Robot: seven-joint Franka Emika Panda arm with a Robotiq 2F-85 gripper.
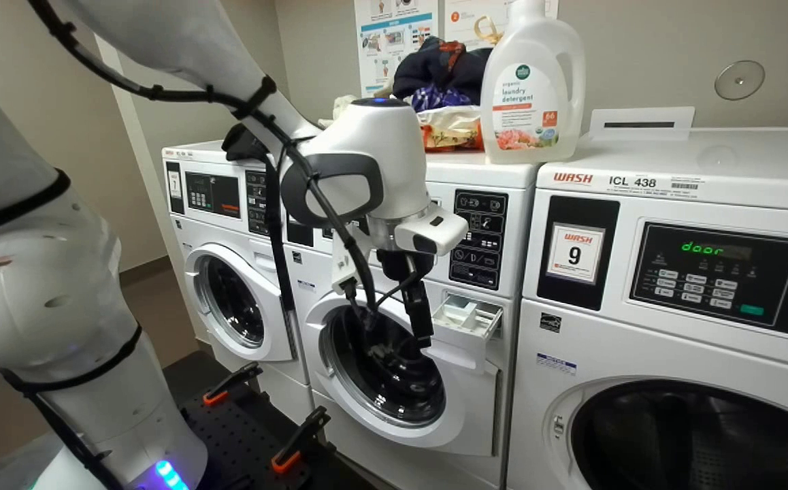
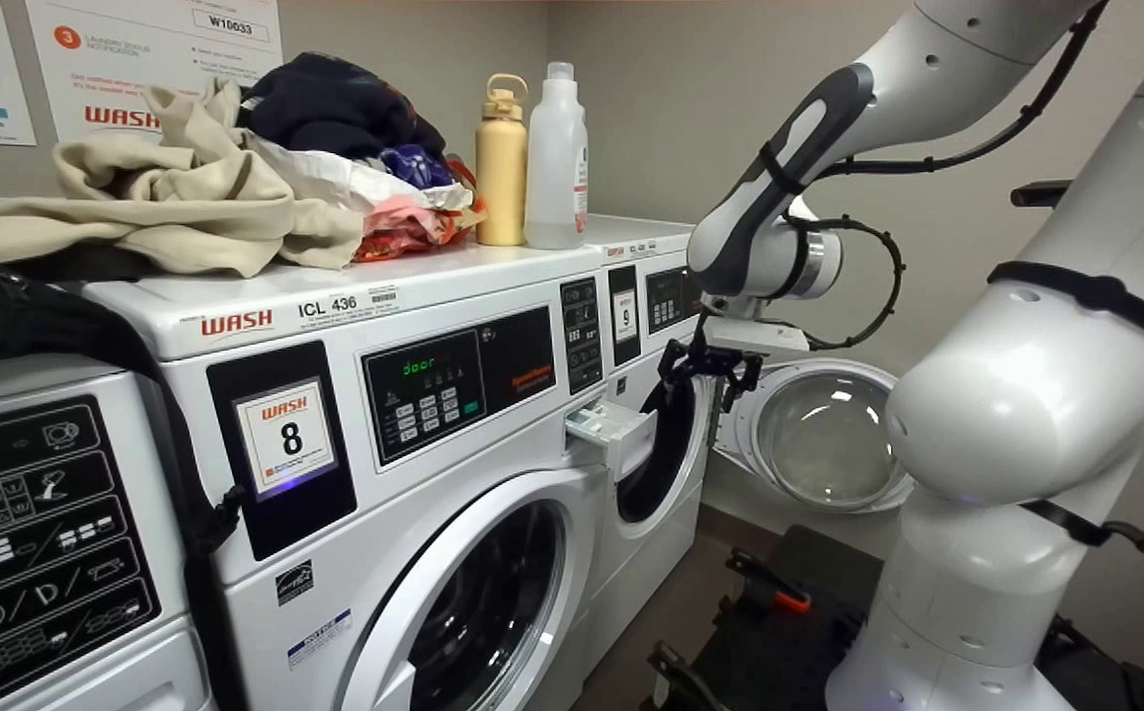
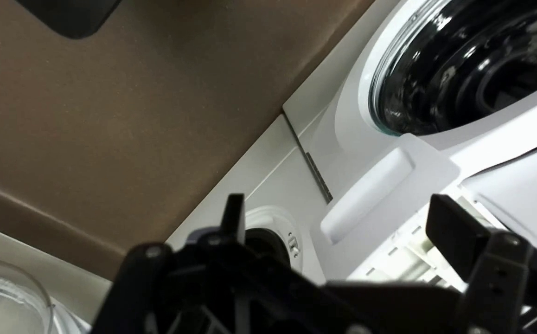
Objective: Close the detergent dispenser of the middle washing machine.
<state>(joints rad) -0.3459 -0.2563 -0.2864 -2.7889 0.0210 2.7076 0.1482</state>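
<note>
Middle washing machine [image 2: 384,499]: white front-loader, set between the washer marked 9 [image 1: 639,350] and a further washer [image 1: 211,233]; round glass door [image 1: 384,371] apparently shut.

Detergent dispenser [image 1: 465,331]: upper front of the middle washing machine, above and beside the round glass door; standing out from the front, compartments [image 3: 410,269] exposed.

Claw [image 3: 338,215]: wide, fingers [image 3: 454,232] well apart, nothing held; poised near the detergent dispenser, apparently out in front of the drawer front [image 2: 636,446]. Contact with the detergent dispenser: uncertain from these angles.

Done, as judged: claw in the neighbourhood of the detergent dispenser; no closing yet in evidence. Left, in all likelihood: the whole push, straight inward on the drawer front, until flush with the surrounding surface; then a clear retreat. Possibly a narrower claw first, to keep both fingers clear of the compartments.

Views compared. In an exterior view: sticker 8 [image 2: 286,441], control panel [image 2: 463,385] and green "door" readout [image 2: 421,367], all plain to see on the middle washing machine; likewise an opened door [image 2: 824,439] beside the washer marked 9. In an exterior view: same control panel largely hidden behind the arm [image 1: 367,143], but detergent bottle [image 1: 530,95] with label facing out, and the further washer nearly whole. In wrist view: moulded handgrip [image 3: 368,195] on the drawer front, not made out in either exterior view, and compartments visible past one finger.
</note>
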